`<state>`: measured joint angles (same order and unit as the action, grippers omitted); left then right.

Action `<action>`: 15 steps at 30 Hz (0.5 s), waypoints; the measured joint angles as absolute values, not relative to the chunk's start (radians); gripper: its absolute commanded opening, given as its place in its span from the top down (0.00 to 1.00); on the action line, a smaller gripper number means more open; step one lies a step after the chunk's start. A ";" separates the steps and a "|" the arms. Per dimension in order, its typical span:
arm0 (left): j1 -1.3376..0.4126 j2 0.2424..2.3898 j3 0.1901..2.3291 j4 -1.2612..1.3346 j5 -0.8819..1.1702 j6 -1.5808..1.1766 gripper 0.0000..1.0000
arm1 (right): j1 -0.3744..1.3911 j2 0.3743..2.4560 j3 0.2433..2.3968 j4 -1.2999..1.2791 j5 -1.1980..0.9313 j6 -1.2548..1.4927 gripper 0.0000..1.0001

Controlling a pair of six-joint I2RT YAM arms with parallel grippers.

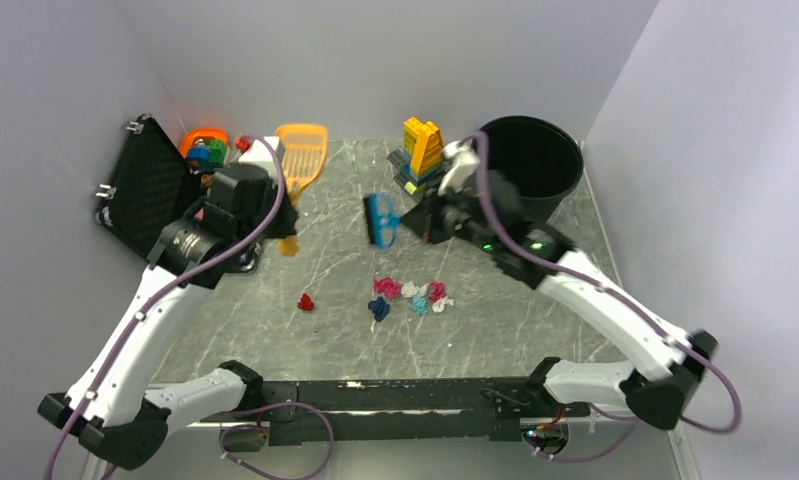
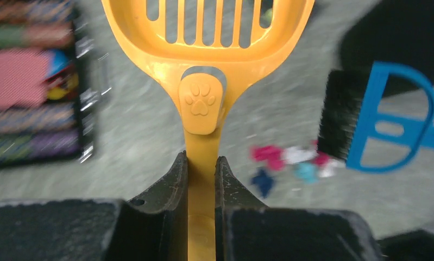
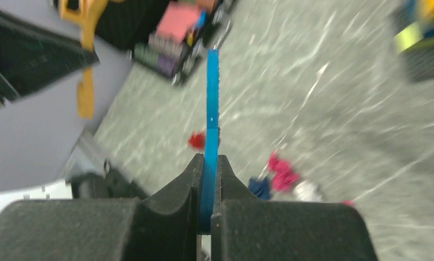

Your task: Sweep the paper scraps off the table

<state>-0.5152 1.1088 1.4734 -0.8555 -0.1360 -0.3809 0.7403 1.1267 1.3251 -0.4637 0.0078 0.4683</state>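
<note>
a: scraps (image 1: 412,296) status?
b: main pile sits mid table (image 1: 475,330). one red scrap (image 1: 304,301) lies apart, left of the pile.
a: claws?
b: right claw (image 3: 208,168) clamped on the handle of the blue brush (image 1: 382,220). left claw (image 2: 202,168) clamped on the handle of the orange scoop (image 2: 203,62).
a: geometry?
b: brush hangs on the far side of the pile, a bit left of it, and looks lifted off the surface. head runs near-to-far, bristles facing left. scoop is further out, far-left of the pile.
a: so which arm leads?
b: my read: right arm, it's nearer. bristles would need to land right of the pile to push left. scoop mouth would have to drop just left of the pile, on the red scrap's side.
</note>
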 measured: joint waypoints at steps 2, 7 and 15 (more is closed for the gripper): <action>-0.501 1.053 1.380 -0.907 -0.274 -0.375 1.00 | 0.807 1.203 1.248 -0.408 -0.032 0.529 1.00; -0.464 0.989 1.208 -0.995 -0.551 -0.402 1.00 | 0.946 1.376 1.206 -0.311 -0.060 0.628 1.00; -0.438 0.951 1.058 -1.086 -0.831 -0.540 1.00 | 1.079 1.604 1.240 -0.134 -0.086 0.762 1.00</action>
<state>-0.4377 0.9512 1.0584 -1.0863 -0.8314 -0.5396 1.0786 1.6043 1.2400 -0.1337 -0.0856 0.7616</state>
